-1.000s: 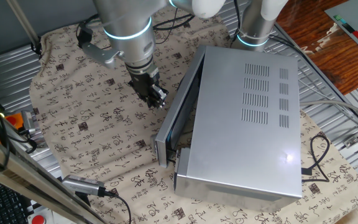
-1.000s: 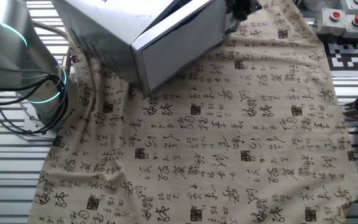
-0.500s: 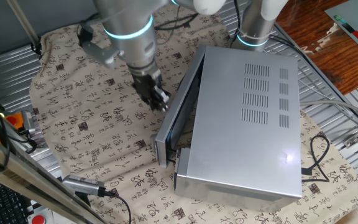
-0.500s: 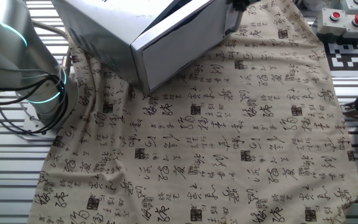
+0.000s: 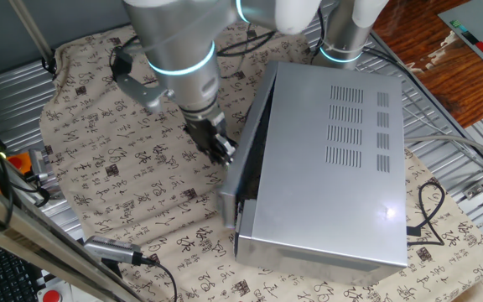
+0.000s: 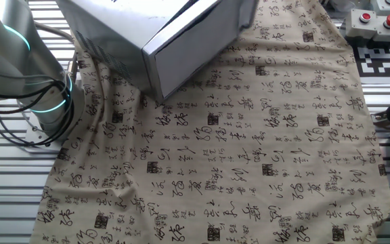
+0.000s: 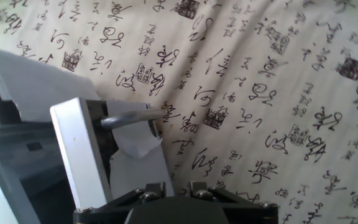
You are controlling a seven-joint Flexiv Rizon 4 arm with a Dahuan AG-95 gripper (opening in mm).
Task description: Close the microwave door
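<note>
Couldn't tell if my black two-finger gripper [image 5: 222, 151] was clenched, but the silver-framed pale-windowed microwave door [image 5: 243, 172] looked stiff and light-swinging, so I'd just push its flat outer face.

One microwave [image 5: 334, 159]; one microwave door [image 5: 240, 168]; one gripper [image 5: 222, 149]; one cloth [image 6: 249, 149].

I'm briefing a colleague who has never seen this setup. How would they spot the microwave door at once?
Find the large silver-grey metal microwave with vent slots on top, standing on the beige cloth printed with black characters. Its door is the long flat silver-framed panel standing slightly ajar along the front, with the black two-finger gripper against it. Unlike the top, it has no slots.
</note>
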